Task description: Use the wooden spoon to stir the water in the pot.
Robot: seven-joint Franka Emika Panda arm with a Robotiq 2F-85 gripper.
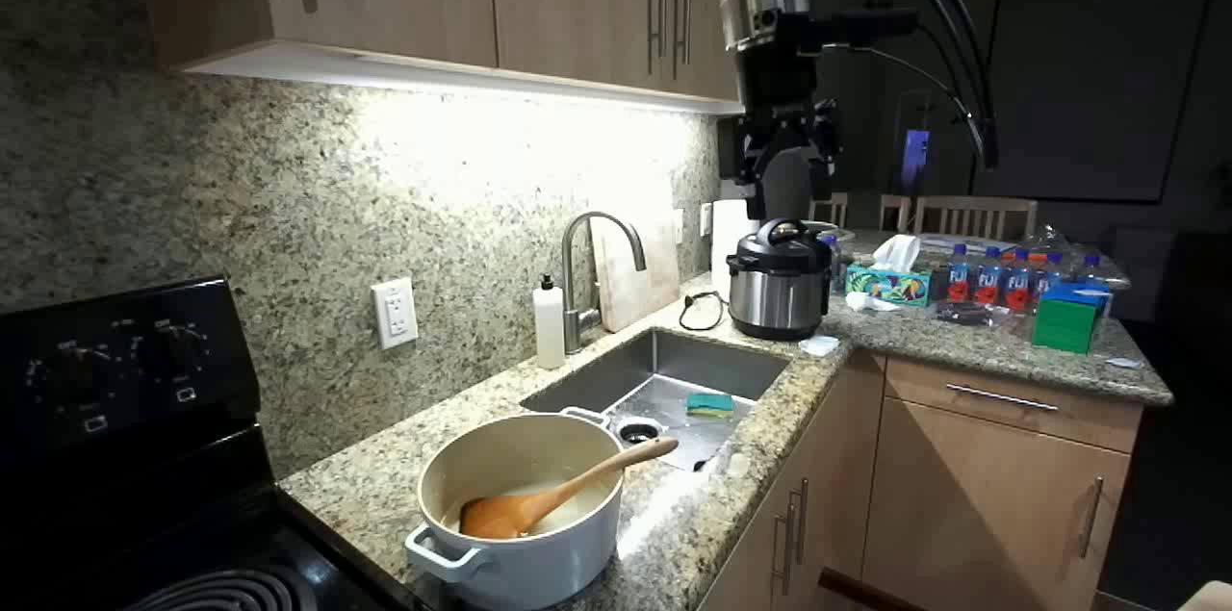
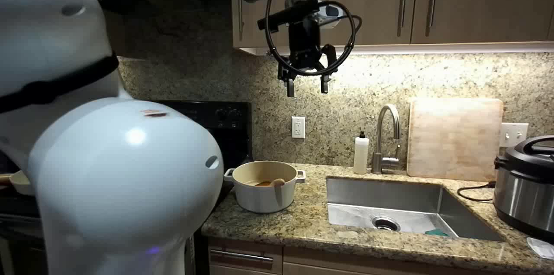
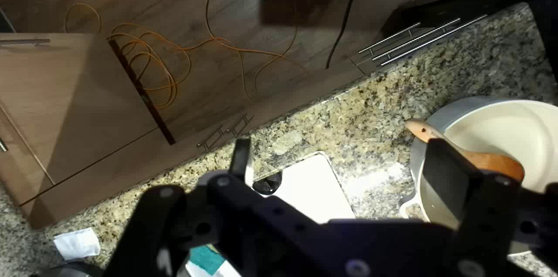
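Hand empty w/ fingers wide apart, well abv countertop.

a speckled stone counter carries the pot, pump bottle, electric cooker and tissue box.

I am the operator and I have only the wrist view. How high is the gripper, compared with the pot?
Observer: In an exterior view, the gripper hangs well above the rim of the pot.
Operator: Thank you. The right edge of my picture cuts the pot. Which part do I miss?
Observer: A side handle, which in an exterior view points toward the black stove.
Operator: And what stands on the wall side of the sink?
Observer: A metal faucet, with a pump bottle beside it.
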